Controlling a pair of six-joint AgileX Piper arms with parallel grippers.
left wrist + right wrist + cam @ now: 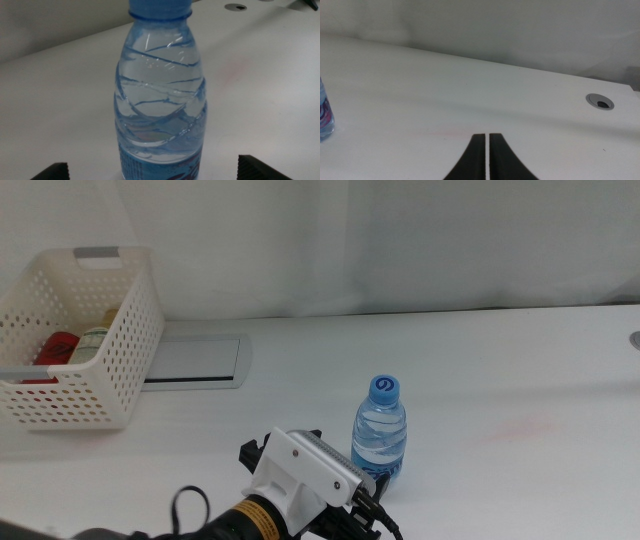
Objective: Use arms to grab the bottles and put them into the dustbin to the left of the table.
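Nothing here can I actually read. The blue cap (384, 387) of the water bottle (380, 438) in front of me bears a dark blue ring-shaped mark, no legible letter, and the bottle's blue label (160, 167) carries print too blurred to make out. The yellow band (262, 521) on my left arm has dark marks too small to read.

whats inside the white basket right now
Through the basket's perforated wall and open top, a red can and a yellowish bottle lie inside. Their lower parts and the basket floor are hidden by the walls.
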